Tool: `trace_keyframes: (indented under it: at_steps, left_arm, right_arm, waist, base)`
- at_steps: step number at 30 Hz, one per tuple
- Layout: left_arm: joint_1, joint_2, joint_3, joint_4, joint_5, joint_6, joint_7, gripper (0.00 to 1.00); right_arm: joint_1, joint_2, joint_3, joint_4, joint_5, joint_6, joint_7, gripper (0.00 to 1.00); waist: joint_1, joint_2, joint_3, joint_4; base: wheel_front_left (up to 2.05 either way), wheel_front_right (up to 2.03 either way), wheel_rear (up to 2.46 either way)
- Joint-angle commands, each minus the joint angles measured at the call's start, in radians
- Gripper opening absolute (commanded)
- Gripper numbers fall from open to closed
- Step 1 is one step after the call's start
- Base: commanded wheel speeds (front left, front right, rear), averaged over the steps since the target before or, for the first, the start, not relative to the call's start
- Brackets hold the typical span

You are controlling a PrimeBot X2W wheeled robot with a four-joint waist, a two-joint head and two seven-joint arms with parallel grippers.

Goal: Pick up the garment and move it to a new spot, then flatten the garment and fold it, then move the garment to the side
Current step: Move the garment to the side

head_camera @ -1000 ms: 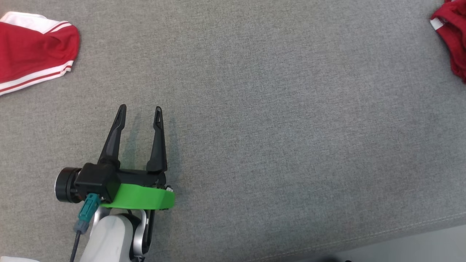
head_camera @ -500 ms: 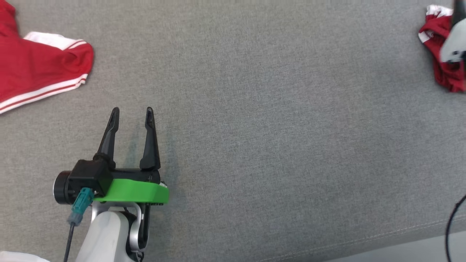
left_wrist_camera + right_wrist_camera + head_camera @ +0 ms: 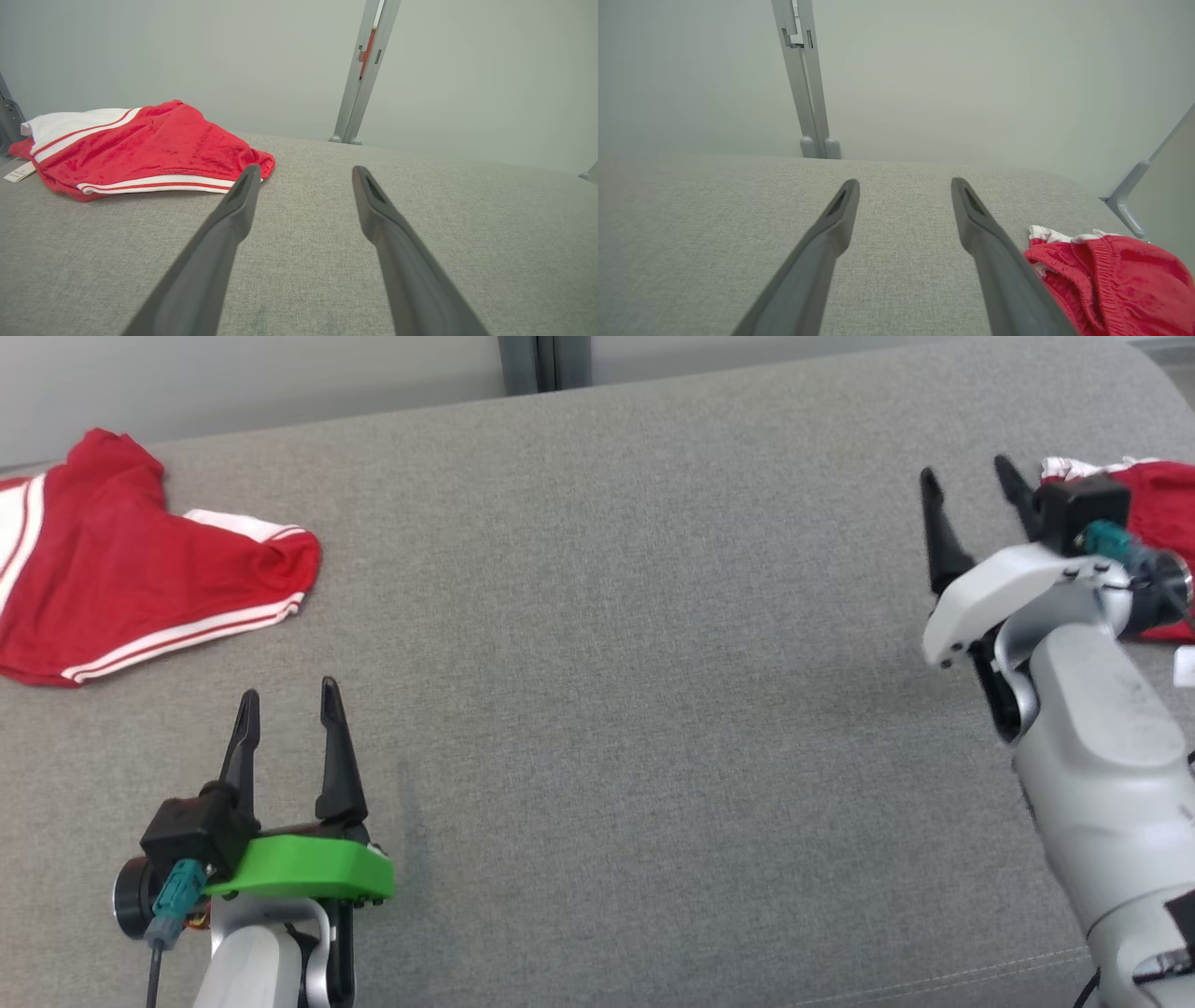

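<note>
Though apart — one garment point(image 3: 140, 588), one cloth point(image 3: 1167, 490), two spread end effectors point(image 3: 288, 691) point(image 3: 965, 467)

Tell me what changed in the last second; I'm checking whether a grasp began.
The head camera tilted up, shifting the whole view. The right pincer came in, open, beside the crumpled red cloth. Nothing was grasped. The left pincer stayed open; the garment lay unmoved.

We found the grey woven upholstery point(image 3: 597, 644) clear across its whole middle, between the left gripper point(image 3: 288, 691) and the right gripper point(image 3: 965, 467). The bright red shirt with white striped trim point(image 3: 140, 588) blocked the far left. A crumpled darker red cloth point(image 3: 1167, 495) lay close on the right gripper's outer side. A grey metal post point(image 3: 541, 359) stood behind the far edge.
</note>
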State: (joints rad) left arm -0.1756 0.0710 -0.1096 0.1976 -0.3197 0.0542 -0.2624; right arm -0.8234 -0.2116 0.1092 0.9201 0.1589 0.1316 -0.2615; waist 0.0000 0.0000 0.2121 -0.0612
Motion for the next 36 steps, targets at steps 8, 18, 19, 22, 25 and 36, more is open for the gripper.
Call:
trace_keyframes:
  at_steps: [8, 18, 19, 22, 25, 36]
  left_arm:
    - [0.103, -0.013, 0.039, 0.015, 0.008, -0.016, -0.003, 1.0]
    - [0.203, -0.019, 0.0, 0.002, 0.003, -0.009, -0.002, 1.0]
    - [0.21, -0.019, -0.005, 0.001, 0.003, -0.007, -0.002, 1.0]
    - [0.222, -0.02, -0.018, -0.003, -0.008, 0.0, -0.002, 1.0]
    - [0.227, -0.02, -0.031, -0.002, -0.017, 0.008, -0.002, 1.0]
    - [0.211, -0.02, -0.045, 0.021, -0.025, 0.008, -0.002, 1.0]
  right_arm:
    - [0.319, 0.093, -0.044, -0.288, -0.019, -0.002, -0.004, 1.0]
    - [0.646, 0.157, -0.087, -0.566, -0.047, -0.002, 0.004, 1.0]
    - [0.667, 0.158, -0.087, -0.585, -0.052, -0.002, 0.008, 1.0]
    - [0.725, 0.161, -0.074, -0.645, -0.032, -0.002, 0.014, 1.0]
    - [0.761, 0.16, -0.063, -0.685, -0.008, -0.002, 0.019, 1.0]
    - [0.794, 0.161, -0.062, -0.719, 0.024, -0.002, 0.017, 1.0]
  waist:
    - [0.0, 0.0, -0.149, 0.039]
    - [0.0, 0.0, -0.203, 0.046]
    - [0.0, 0.0, -0.206, 0.046]
    - [0.0, 0.0, -0.212, 0.047]
    - [0.0, 0.0, -0.215, 0.047]
    - [0.0, 0.0, -0.218, 0.046]
  base:
    - [0.0, 0.0, 0.0]
    - [0.0, 0.0, 0.0]
    - [0.0, 0.0, 0.0]
    - [0.0, 0.0, 0.0]
    - [0.0, 0.0, 0.0]
    - [0.0, 0.0, 0.0]
